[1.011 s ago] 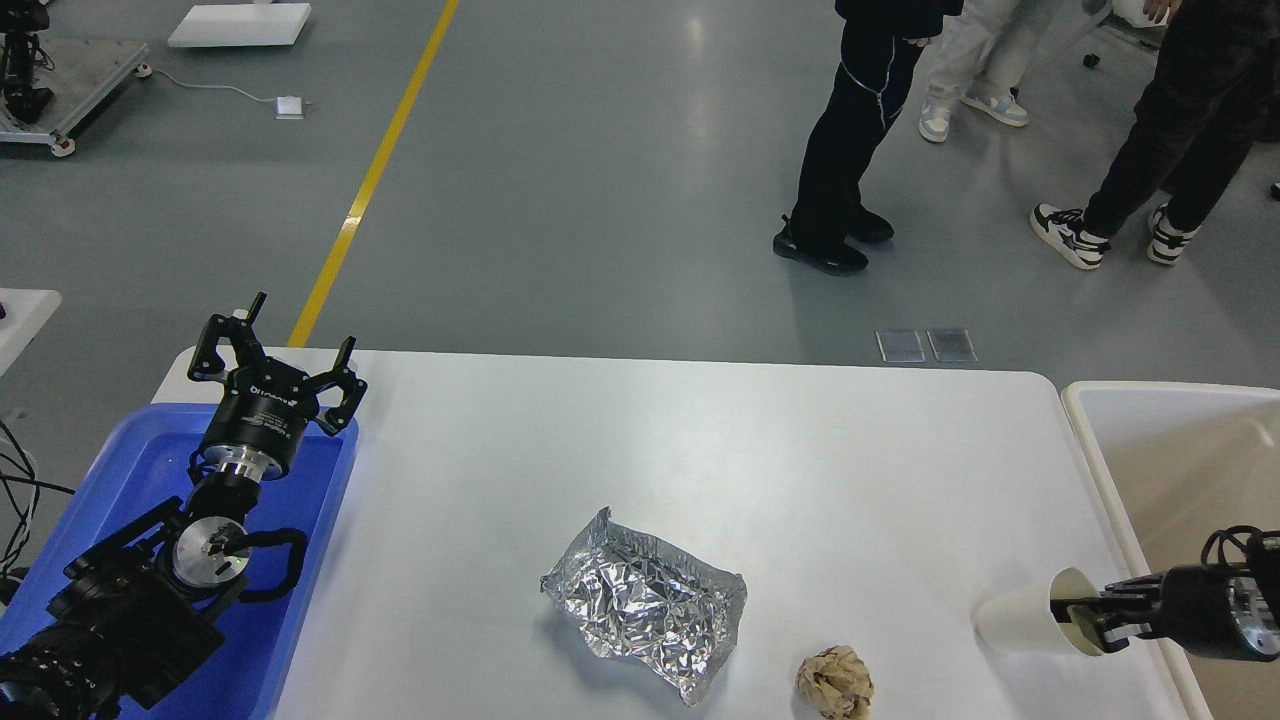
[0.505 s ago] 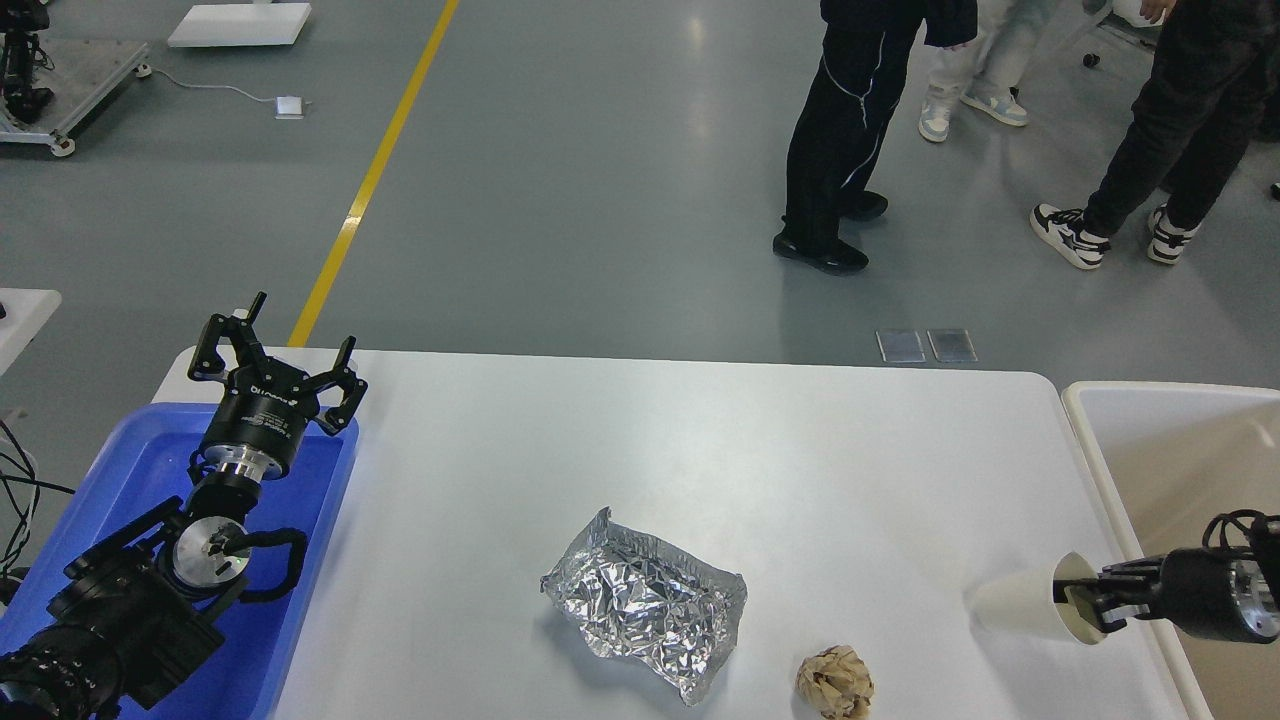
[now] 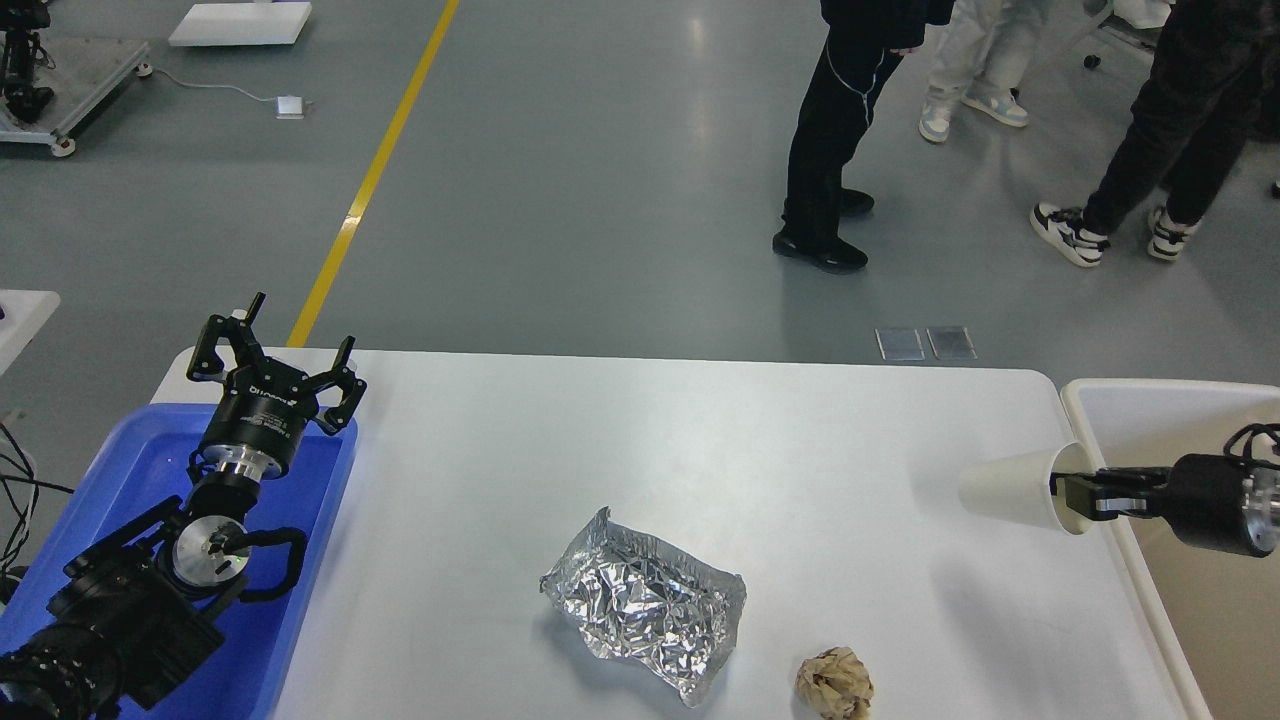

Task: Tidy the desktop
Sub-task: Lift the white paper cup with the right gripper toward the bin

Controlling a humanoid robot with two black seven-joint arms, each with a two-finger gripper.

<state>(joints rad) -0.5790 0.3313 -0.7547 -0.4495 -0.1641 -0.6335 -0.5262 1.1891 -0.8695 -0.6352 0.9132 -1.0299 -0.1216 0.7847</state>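
Note:
The white desktop (image 3: 620, 440) holds a crumpled sheet of silver foil (image 3: 645, 603) near the front middle and a brown crumpled paper ball (image 3: 835, 683) at the front. My right gripper (image 3: 1075, 495) is shut on the rim of a white paper cup (image 3: 1010, 488), held on its side above the desktop's right edge. My left gripper (image 3: 275, 350) is open and empty above the far end of the blue tray (image 3: 120, 470).
A cream-white tub (image 3: 1150, 400) stands off the desktop's right edge. The blue tray sits at the left edge. Several people stand on the grey floor beyond the table. A yellow floor line (image 3: 370, 180) runs at the back left.
My right gripper has lifted the paper cup up off the desktop and carried it farther back, beside the tub. The left arm has not moved. The people have shifted.

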